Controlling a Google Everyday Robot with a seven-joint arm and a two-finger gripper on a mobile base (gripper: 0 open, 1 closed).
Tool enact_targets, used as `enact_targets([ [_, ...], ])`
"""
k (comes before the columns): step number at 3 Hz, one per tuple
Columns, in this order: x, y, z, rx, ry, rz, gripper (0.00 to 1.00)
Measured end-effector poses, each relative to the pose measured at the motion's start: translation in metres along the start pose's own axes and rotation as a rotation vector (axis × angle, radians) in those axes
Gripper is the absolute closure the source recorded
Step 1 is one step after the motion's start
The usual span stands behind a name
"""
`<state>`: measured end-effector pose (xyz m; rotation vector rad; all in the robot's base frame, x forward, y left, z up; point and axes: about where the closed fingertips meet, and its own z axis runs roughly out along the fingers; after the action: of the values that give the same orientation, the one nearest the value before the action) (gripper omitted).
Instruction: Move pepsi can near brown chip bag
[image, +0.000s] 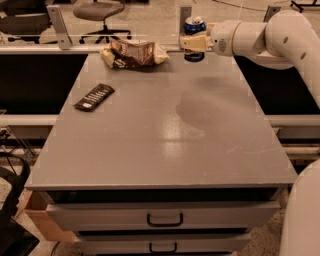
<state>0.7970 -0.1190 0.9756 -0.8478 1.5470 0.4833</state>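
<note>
The pepsi can (194, 27) is blue with a silver top and is upright at the far edge of the grey table (165, 135), held well above its surface. My gripper (192, 44) comes in from the right on the white arm (260, 37) and is shut on the can's body. The brown chip bag (134, 54) lies crumpled at the far edge, left of the can, with a small gap between them.
A flat black remote-like bar (94, 96) lies on the left part of the table. Office chairs (97, 12) and a rail stand behind the table. Drawers with handles (164, 219) are in the front below the tabletop.
</note>
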Motion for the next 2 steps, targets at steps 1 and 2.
enact_targets([
  [1, 0.0023, -0.0223, 0.0097, 0.065, 0.012, 0.014, 1.00],
  [2, 0.0024, -0.0223, 0.0098, 0.065, 0.012, 0.014, 1.00],
])
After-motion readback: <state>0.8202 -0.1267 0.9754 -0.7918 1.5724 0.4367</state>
